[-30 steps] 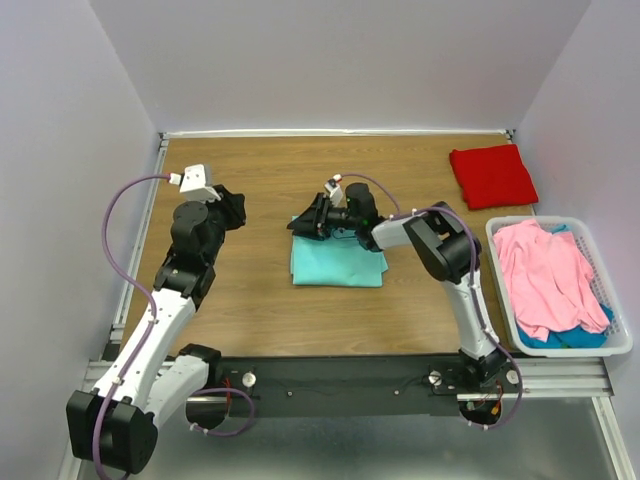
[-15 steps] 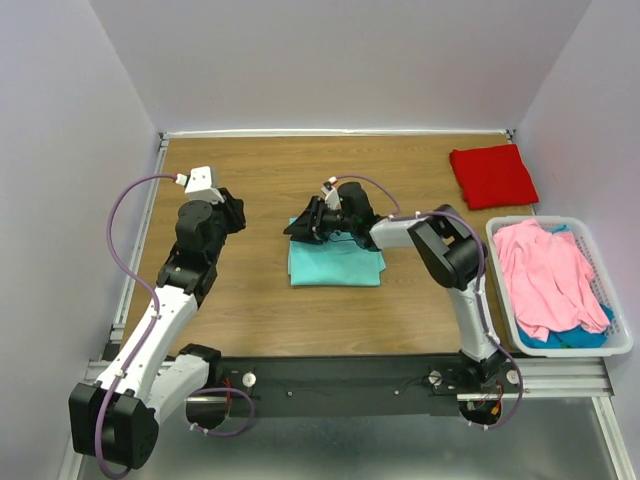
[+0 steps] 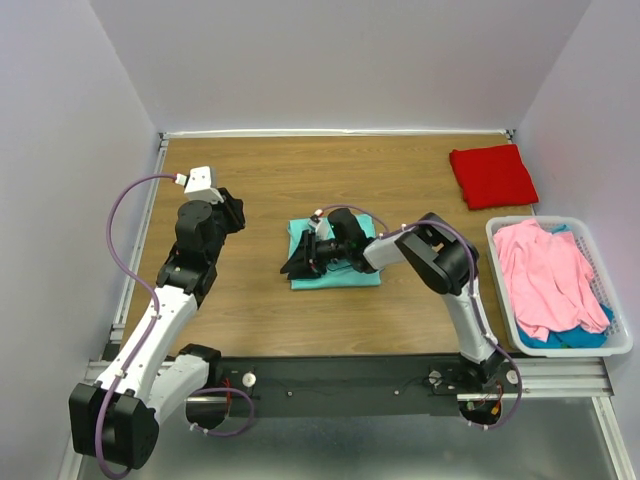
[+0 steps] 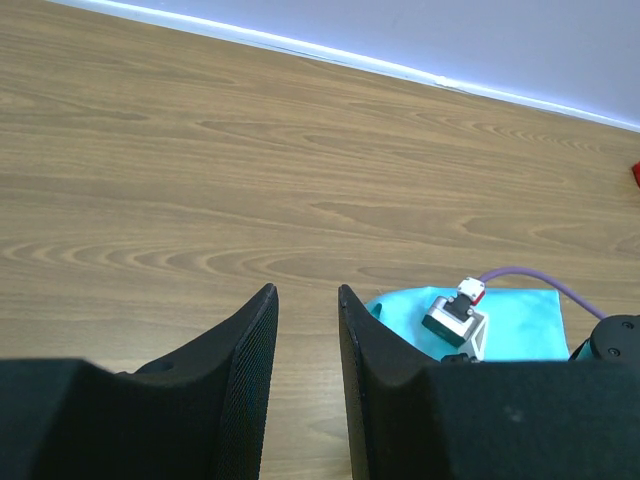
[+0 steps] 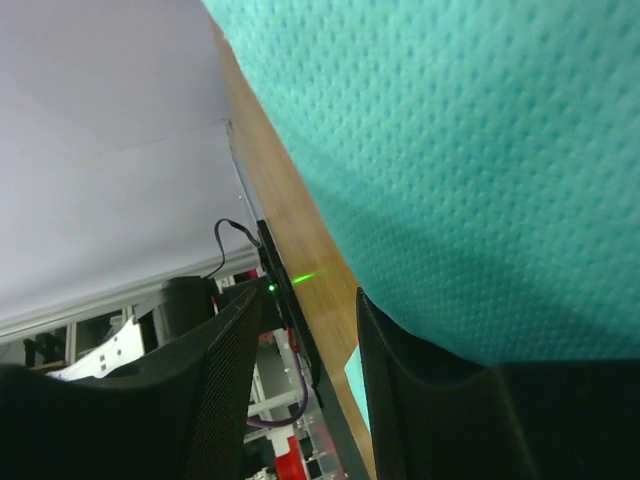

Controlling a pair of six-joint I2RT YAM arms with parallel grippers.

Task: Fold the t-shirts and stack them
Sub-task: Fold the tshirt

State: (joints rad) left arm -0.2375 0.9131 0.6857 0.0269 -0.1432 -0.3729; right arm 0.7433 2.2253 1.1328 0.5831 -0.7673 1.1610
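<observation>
The aqua-teal t-shirt lies folded flat at the table's middle; it also shows in the left wrist view and fills the upper right of the right wrist view. My right gripper lies low over the shirt's left front edge, jaws apart, with only table showing between its fingers; the cloth rests against one finger. My left gripper hovers over bare wood left of the shirt, jaws slightly apart and empty. The red t-shirt lies folded at the back right.
A white plastic basket stands at the right edge, holding a pink t-shirt on top of a blue-teal one. Walls close in the table on three sides. Bare wood lies along the back and left.
My right gripper has swung from the teal shirt's back left corner down along its left edge toward the front. The left arm shifted slightly, then stayed still.
</observation>
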